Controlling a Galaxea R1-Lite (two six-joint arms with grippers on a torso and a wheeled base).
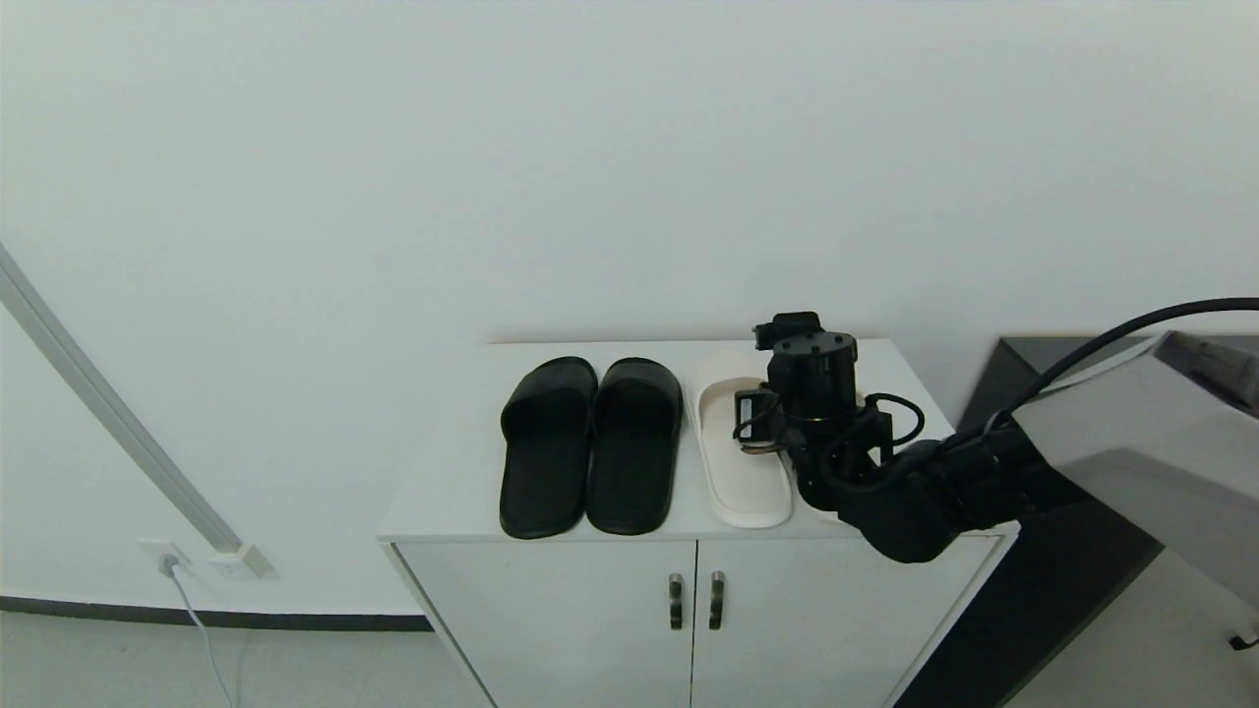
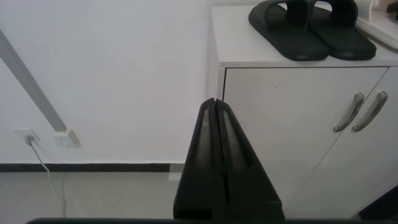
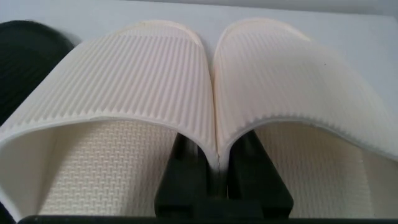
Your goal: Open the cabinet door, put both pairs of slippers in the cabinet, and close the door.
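The wall (image 1: 590, 147) behind was plain white, with a grey cable duct (image 1: 108, 413) running slantwise down to a socket (image 1: 162, 559) near the floor. Against this wall stood the white cabinet (image 1: 443, 492). Both its doors (image 1: 551, 619) were shut, and the two metal handles (image 1: 676, 601) were side by side at the middle.

On top of the cabinet lay both pairs of slippers, with the toes toward the wall. The black slippers (image 1: 590, 442) were on the left part, close together. The white slippers (image 1: 738, 462) were just beside them on the right, partly covered by the right arm.

The right gripper (image 3: 219, 177) was at the white pair, coming from the heel side. Its dark fingers (image 3: 186, 186) went under the two ribbed straps, one finger in each slipper. The inner edges of both straps were pressed together between the fingers, so the fingers were almost closed on them.

The left gripper (image 2: 215, 102) hung low at the left of the cabinet, in front of the wall and apart from the door. Its fingers were pressed fully together and it held nothing.
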